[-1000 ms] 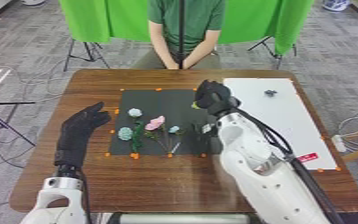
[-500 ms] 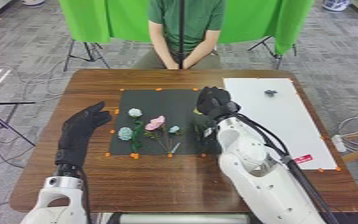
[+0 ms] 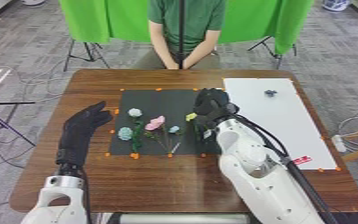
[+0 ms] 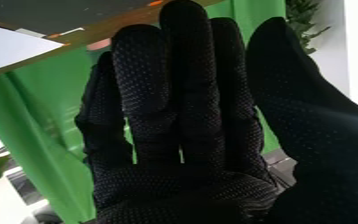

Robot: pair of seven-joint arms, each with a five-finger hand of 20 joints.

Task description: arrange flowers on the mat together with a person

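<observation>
On the left side of the frame, the robot's left hand (image 3: 88, 119) is hanging by the dark mat (image 3: 162, 99), its fingers loose and holding nothing, probably so the other arm is getting plenty of room. In the middle of the frame, a pale flower (image 3: 135, 112) is lying above a blue flower (image 3: 126, 133); next come a pink flower (image 3: 155, 122) and a small blue flower (image 3: 175, 129). Their heads are spreading out, maybe so that each one is showing nicely. Then a yellow flower (image 3: 191, 117) is lying just beside the right hand (image 4: 189, 120), right of the middle, with part of its stem hiding. That hand is partly open, fingers straight and thumb apart, and is gripping nothing, perhaps so it is not dragging the yellow flower out of line. I cannot tell if it is touching the mat. Toward the upper right, a little dark thing (image 3: 270, 93) is sitting on the white board (image 3: 282, 117).
</observation>
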